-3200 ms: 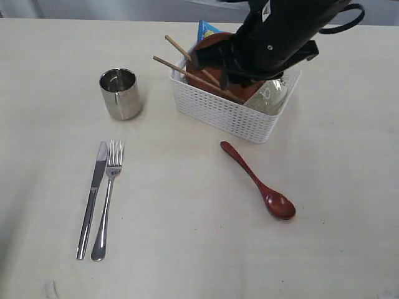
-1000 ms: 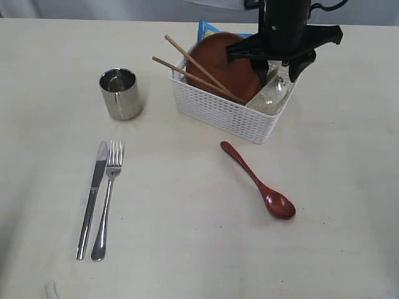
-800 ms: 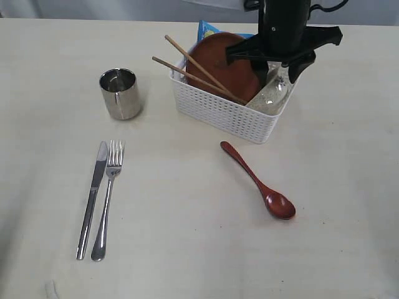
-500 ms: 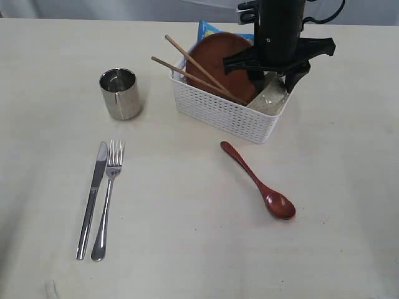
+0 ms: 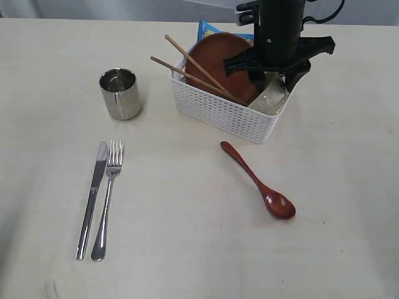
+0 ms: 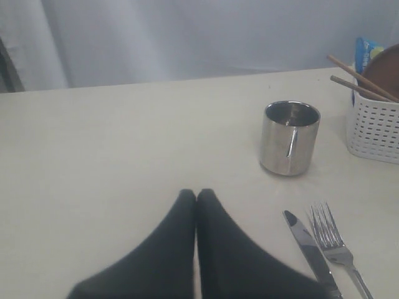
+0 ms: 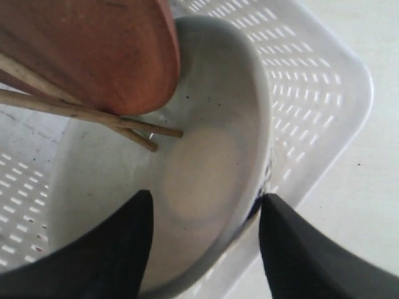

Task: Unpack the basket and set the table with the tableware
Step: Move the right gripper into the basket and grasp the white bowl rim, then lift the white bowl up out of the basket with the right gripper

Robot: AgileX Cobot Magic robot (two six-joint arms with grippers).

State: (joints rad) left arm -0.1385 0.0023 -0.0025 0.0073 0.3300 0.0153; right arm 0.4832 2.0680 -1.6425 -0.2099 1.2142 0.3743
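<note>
Exterior: the right gripper point(image 5: 273, 80) has dropped lower into the basket point(image 5: 218, 115), at one o'clock on the desk point(image 5: 187, 261). It sits over the bowl point(image 5: 269, 99), with the plate point(image 5: 218, 62) and chopsticks point(image 5: 187, 65) at its nine o'clock.

Left wrist: the left gripper point(image 6: 196, 198) idles near the cup point(image 6: 289, 138), fingers pressed together.

Right wrist: fingers point(image 7: 118, 255) spread wide astride the bowl's rim, nothing held. The bowl looks next out.

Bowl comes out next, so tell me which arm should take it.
Right. The right pincer hangs open astride the white bowl's rim inside the basket; the left pincer is shut, away near the steel cup.
</note>
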